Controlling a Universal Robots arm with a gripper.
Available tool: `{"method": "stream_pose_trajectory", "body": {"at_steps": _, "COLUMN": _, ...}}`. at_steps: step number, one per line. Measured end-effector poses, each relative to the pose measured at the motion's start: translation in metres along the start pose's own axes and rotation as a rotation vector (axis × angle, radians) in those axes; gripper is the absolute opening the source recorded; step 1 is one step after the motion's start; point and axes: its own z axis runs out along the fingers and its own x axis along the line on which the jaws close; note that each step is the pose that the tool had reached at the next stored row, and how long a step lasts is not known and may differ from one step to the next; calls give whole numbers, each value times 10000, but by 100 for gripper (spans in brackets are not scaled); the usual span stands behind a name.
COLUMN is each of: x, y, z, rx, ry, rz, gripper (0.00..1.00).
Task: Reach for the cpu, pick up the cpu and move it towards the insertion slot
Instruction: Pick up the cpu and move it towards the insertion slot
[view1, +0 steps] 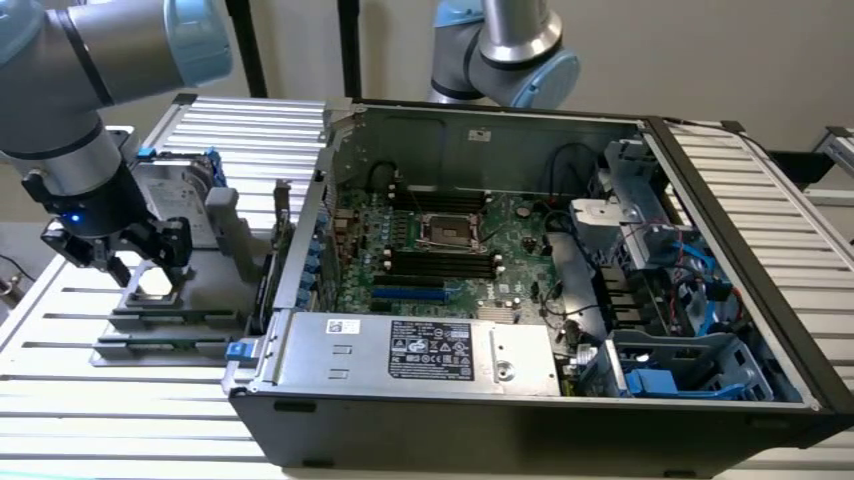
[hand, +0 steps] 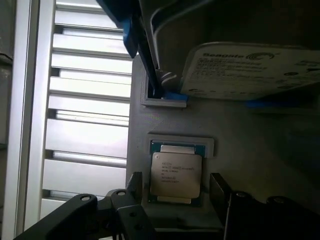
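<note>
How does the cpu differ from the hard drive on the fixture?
The cpu is small with a silver metal top; the hard drive is larger with a white label. The cpu lies between the fingers of the open pincer; the hard drive sits beyond them, untouched. Both rest on the grey fixture.

The counter (view1: 80, 420) is made of pale metal slats with dark gaps between them, and it reaches out below the jaws and past them on both sides. Directly under the jaws a grey holder block (view1: 160, 345) lies flat on these slats. To the exterior view's right of the jaws, just beside this block, a big open computer case (view1: 534, 430) lies on its side on the same counter.
</note>
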Motion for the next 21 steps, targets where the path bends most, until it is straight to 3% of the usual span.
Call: {"method": "stream_pose_trajectory", "body": {"at_steps": 21, "x": -20, "y": 32, "z": 49, "rx": -24, "ry": -11, "rz": 198, "gripper": 65}}
